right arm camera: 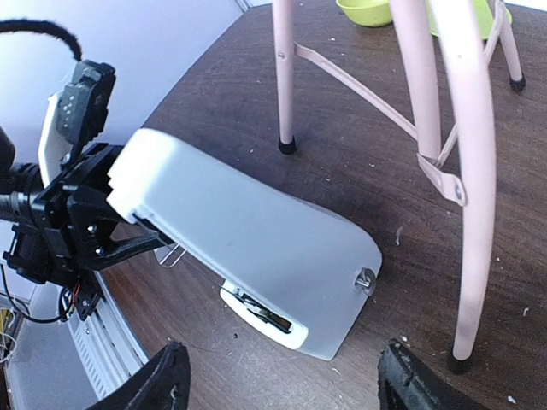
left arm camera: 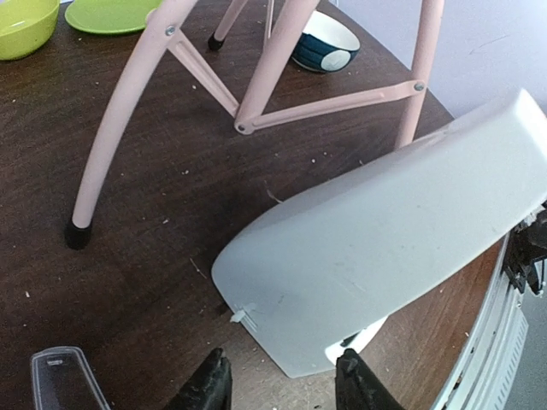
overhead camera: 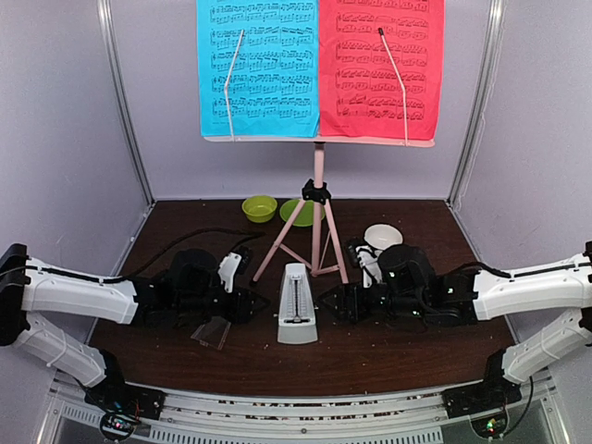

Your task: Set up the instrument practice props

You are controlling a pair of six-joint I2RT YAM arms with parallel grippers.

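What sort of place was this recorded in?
Likely a lab test booth, not a real music room: plain pale walls and metal posts enclose a small dark table, two robot arms are bolted to a rail at its near edge, and the stand looks staged.

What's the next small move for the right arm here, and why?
Probably move the right gripper in to the pendulum rod at the front of the metronome. Its jaws are open, the metronome stands upright on its own, and its clear cover lies off beside it, so the rod seems left to take hold of and set going.
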